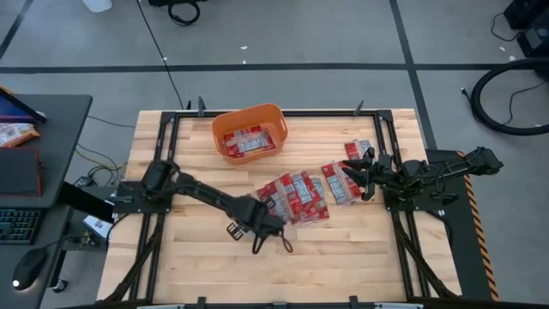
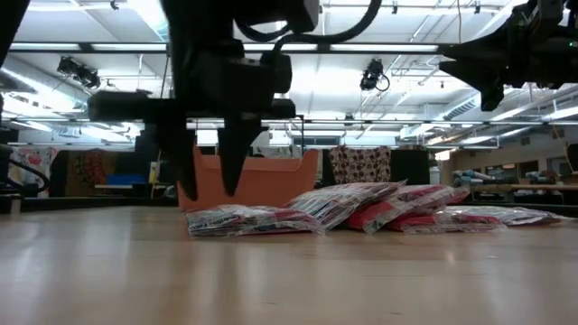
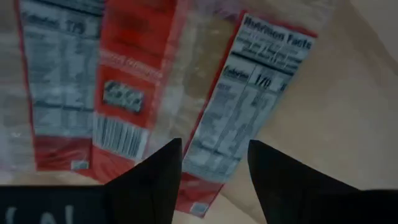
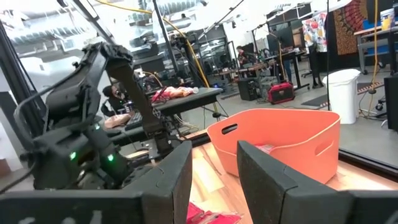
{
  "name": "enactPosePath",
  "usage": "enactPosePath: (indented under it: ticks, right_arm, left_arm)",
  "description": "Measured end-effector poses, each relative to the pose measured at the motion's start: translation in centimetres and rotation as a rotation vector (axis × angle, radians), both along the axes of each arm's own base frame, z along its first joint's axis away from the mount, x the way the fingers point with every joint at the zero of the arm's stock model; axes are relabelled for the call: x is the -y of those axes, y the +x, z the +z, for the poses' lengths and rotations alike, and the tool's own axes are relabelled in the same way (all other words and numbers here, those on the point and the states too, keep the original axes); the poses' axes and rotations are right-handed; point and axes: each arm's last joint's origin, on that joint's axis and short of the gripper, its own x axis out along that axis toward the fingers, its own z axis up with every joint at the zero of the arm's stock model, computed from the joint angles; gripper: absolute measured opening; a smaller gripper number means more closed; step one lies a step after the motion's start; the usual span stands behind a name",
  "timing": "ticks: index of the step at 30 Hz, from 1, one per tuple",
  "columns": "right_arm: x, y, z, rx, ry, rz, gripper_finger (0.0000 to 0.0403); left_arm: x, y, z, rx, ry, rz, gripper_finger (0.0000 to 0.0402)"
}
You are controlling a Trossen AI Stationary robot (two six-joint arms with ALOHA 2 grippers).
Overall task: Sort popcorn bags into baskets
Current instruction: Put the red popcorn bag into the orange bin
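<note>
Flat glossy popcorn bags [image 1: 296, 196], rounded orange tub [image 1: 250, 131]

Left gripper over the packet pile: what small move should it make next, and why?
Probably a short drop straight down, then close. The left gripper hangs with jaws open above the near edge of a red packet at the end of the pile, holding nothing. The orange tub already has packets inside; the right gripper waits by the pile's other end.

1. The high view looks straight down on the whole table [image 1: 206, 266].
2. The low view sits at tabletop level, facing the room.
3. The left wrist view hovers close above packets [image 3: 242, 99].
4. The right wrist view faces the tub [image 4: 280, 140], shared with the high and low views.
</note>
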Motion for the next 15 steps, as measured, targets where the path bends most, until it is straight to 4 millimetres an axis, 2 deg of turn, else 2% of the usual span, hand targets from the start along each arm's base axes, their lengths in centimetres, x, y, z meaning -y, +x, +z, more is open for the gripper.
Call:
enactPosePath:
  ticks: [7, 15]
  right_arm:
    - [0.0, 0.0, -0.1, -0.007, -0.001, 0.0, 0.0132]
    - [0.0, 0.0, 0.0, -0.003, 0.0, 0.001, 0.0132]
  left_arm:
    - [1.6, -0.6, -1.1, -0.022, 0.077, -0.016, 0.019]
    - [1.3, -0.6, -1.4, 0.008, 0.174, 0.048, 0.0188]
